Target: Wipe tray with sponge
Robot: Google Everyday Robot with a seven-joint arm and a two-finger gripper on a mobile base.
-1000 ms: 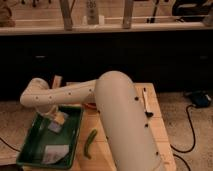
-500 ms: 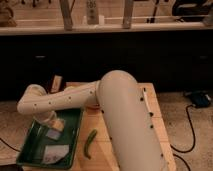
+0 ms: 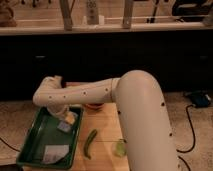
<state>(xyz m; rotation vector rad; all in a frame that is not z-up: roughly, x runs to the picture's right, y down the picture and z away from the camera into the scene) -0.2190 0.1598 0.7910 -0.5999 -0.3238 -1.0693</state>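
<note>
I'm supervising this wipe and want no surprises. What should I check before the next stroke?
1. Sponge inside the tray: ok, near its far right corner.
2. Gripper over the tray, at the sponge: ok.
3. Grip on the sponge: cannot tell.
4. Tray floor free for wiping: not ok, a pale grey patch lies at the near end.
5. Green pod outside the tray, beside its right rim: ok.

A thick, rounded cream-white arm [image 3: 140, 115] is dotted with small dark holes; its gripper [image 3: 61, 113] is seen over the tray [image 3: 31, 145].
</note>
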